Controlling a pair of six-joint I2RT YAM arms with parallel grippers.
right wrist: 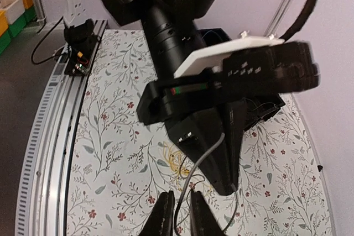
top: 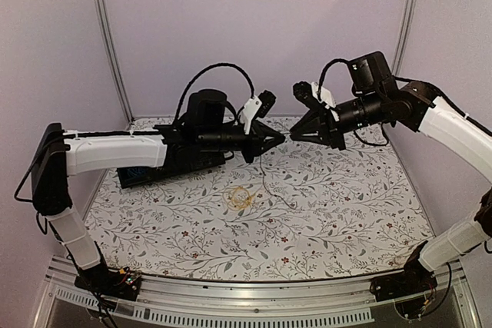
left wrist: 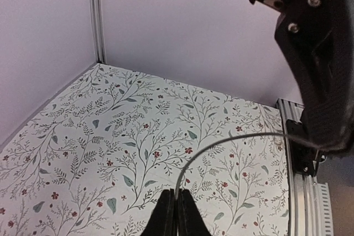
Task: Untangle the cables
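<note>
Two grippers are meeting tip to tip high above the table (top: 346, 213), and a thin grey cable (top: 265, 178) is running between them. The left gripper (top: 278, 140) is clamping it. In the left wrist view its fingers (left wrist: 166, 216) are pressing together on the strand at the very bottom edge, where they are cut off by the frame. From there the cable is arcing up and to the right until it is disappearing behind the dark body of the right gripper (top: 295, 134).

The right gripper is nearly closed, with the same strand between its jaws. In the right wrist view only the finger ends are showing at the bottom edge, with a narrow slit between them, and the cable is dropping into that slit. The point of contact itself is lying below the frame. From above, the short span between the two tips is too fine to make out.

Below the meeting point, the rest of the grey cable is hanging down and trailing off to the right across the patterned cloth. Its far end is fading into the leaf print, so where it stops is hard to tell.

A yellow cable (top: 239, 198) is lying in a small loose coil on the table, almost under the left gripper and apart from both hands. In the right wrist view the left arm is covering part of the coil.

At the back left a black flat object (top: 142, 177) is sitting on the table. The left arm is hiding most of it, and what it is cannot be made out.
</note>
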